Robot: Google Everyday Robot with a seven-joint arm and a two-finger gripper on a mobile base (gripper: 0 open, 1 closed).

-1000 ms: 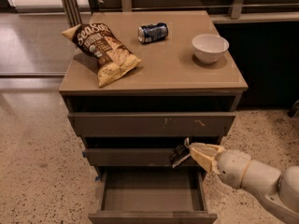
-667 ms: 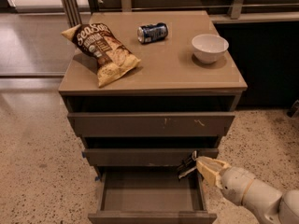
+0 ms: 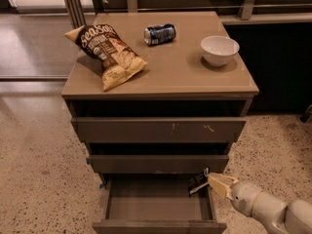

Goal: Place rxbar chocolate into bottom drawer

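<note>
The bottom drawer (image 3: pixel 152 204) stands pulled open at the foot of the cabinet, and its grey inside is bare. My gripper (image 3: pixel 208 180) reaches in from the lower right, with tan fingers (image 3: pixel 219 184) over the drawer's right rear corner, just below the middle drawer's front. It is shut on the rxbar chocolate (image 3: pixel 197 184), a small dark bar with pale lettering that sticks out to the left of the fingertips, above the drawer's floor.
On the cabinet top (image 3: pixel 185 72) lie a tan-and-brown chip bag (image 3: pixel 108 55), a blue soda can (image 3: pixel 159 34) on its side and a white bowl (image 3: pixel 220 49). The middle drawer (image 3: pixel 158 163) and top drawer (image 3: pixel 158 129) sit slightly out. Speckled floor surrounds the cabinet.
My gripper has moved down and to the right with the bar, from in front of the middle drawer to the open bottom drawer's right rear corner.
</note>
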